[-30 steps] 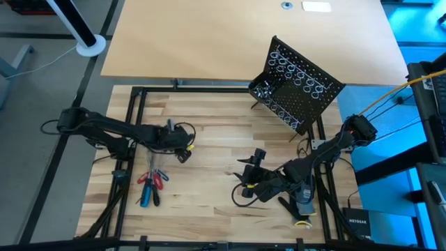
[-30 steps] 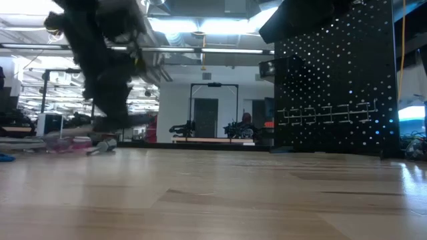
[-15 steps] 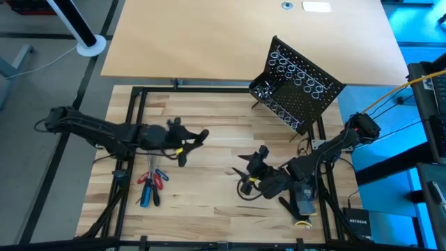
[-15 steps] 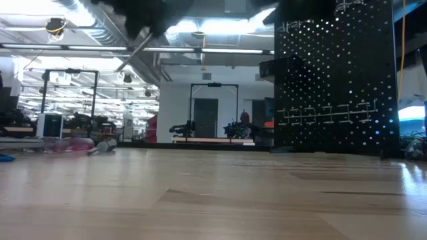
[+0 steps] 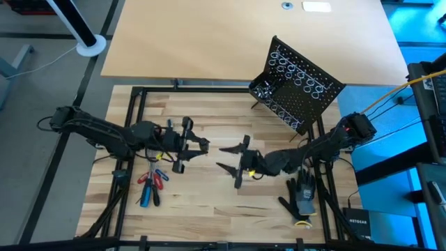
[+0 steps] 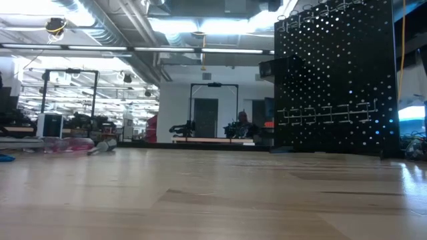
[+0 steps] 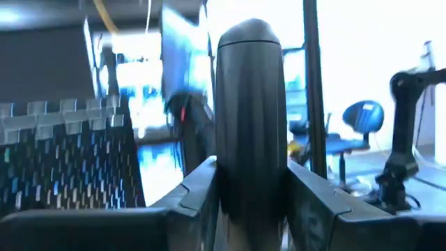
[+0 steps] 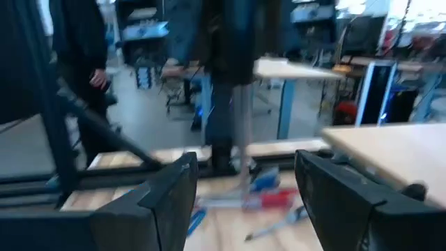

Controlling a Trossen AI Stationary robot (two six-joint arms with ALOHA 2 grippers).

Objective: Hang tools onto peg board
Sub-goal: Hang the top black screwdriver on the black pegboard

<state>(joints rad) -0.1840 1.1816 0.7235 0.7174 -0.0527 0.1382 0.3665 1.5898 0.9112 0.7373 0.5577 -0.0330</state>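
Note:
My left gripper [image 5: 189,144] hovers over the table's middle left, shut on a black-handled tool [image 7: 249,104]. My right gripper [image 5: 235,157] is open and faces it from the right, a short gap away, touching nothing. Red- and blue-handled tools [image 5: 150,184] lie flat on the table near its left near corner and also show past the right fingers [image 8: 261,199]. The black peg board [image 5: 298,82] with silver wire rings stands on thin legs at the far right. It fills the right of the low view [image 6: 333,80]. My left gripper pinches the tool's black handle [image 7: 249,160] between its two fingers. The handle's rounded free end [image 7: 249,35] sticks out well past the fingertips. The tool is lifted clear of the table. Its shaft is hidden behind the gripper.
A black-and-grey glove [image 5: 303,196] lies near the table's right near corner, under the right arm. Black frame rails [image 5: 132,125] run along the table's edges. A person [image 8: 80,49] stands in the room beyond the table. Bare wood lies between the grippers and the peg board.
My left gripper has risen from beside the tool pile, out of the low view, and shifted a little toward the table's right. My right gripper has moved toward the table's left and slightly far, closing on the left gripper.

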